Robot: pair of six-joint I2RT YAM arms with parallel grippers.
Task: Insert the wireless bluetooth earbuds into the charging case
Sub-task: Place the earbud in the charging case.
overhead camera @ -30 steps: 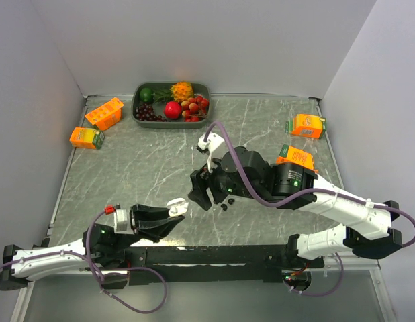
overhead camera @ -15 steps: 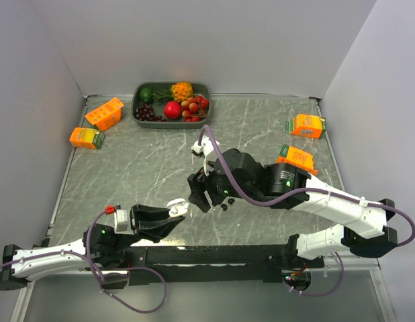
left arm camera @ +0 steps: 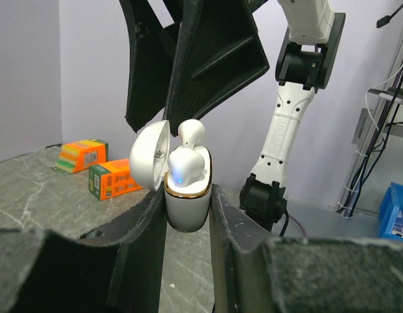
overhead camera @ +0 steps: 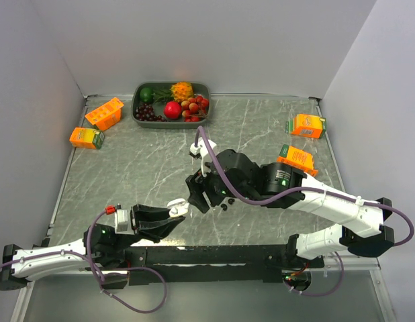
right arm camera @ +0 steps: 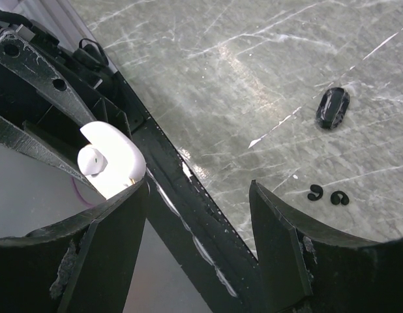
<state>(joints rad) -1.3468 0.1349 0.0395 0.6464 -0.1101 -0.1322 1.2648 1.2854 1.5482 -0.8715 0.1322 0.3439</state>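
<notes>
Charging case [left arm camera: 186, 199]: clenched in left gripper [left arm camera: 188, 210], lid open, white earbud [left arm camera: 187, 160] perched proud. Right gripper [overhead camera: 199, 192]: spread, empty, at case's 1 o'clock (black earbud [right arm camera: 332, 107] loose at its 4 o'clock). Hazard: descending finger may dislodge bud.

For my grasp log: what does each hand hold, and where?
The left hand grips the charging case by its lower body; the right hand holds nothing.
</notes>
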